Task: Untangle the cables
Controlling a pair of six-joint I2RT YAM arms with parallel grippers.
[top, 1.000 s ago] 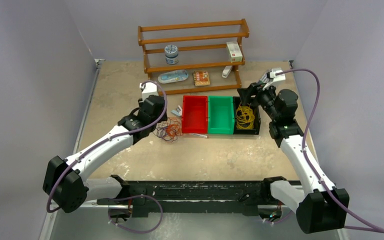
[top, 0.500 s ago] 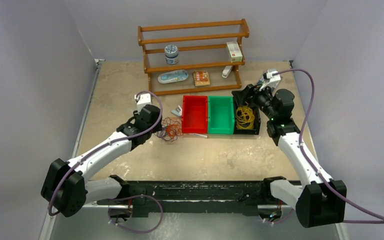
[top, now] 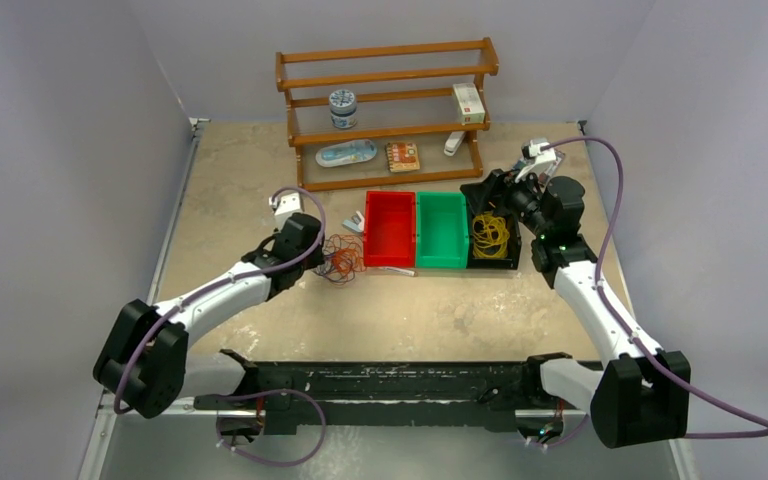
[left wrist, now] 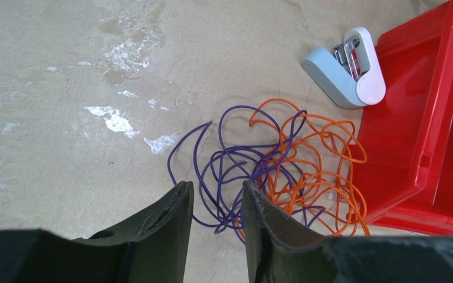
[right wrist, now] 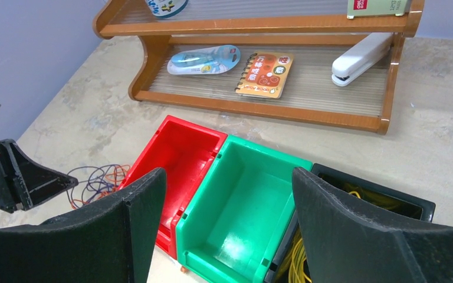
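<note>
My left arm (top: 222,288) reaches forward and inward from its base, stretched low, with the wrist pitched down so that my left tool (left wrist: 215,197) points downward. Its two dark fingers (left wrist: 165,224) stand a narrow gap apart, nearly parallel. My right arm (top: 592,297) rises from its base and turns inward at the wrist, held higher, and my right tool (right wrist: 229,183) is spread wide, its fingers far apart.
</note>
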